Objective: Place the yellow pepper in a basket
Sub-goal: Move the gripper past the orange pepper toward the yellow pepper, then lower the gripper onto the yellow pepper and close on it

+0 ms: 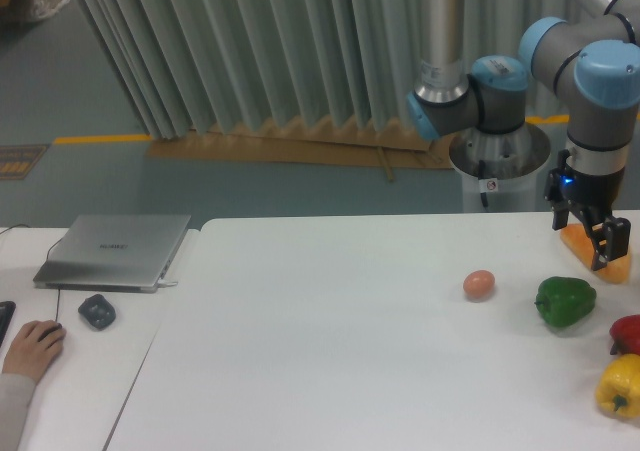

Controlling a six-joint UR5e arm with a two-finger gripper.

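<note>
The yellow pepper (619,385) lies at the table's right edge near the front, glossy, with a dark green stem, partly cut off by the frame. My gripper (588,239) hangs at the back right, well behind and above the pepper, in front of an orange-yellow bread-like wedge (598,257). Its fingers (610,243) point down with a gap between them; whether they touch the wedge is unclear. No basket is in view.
A green pepper (565,302) sits just in front of the gripper. A red pepper (627,333) lies between it and the yellow one. A brown egg (479,284) lies left of the green pepper. A laptop (115,250), a mouse (96,311) and a person's hand (33,346) are on the left desk.
</note>
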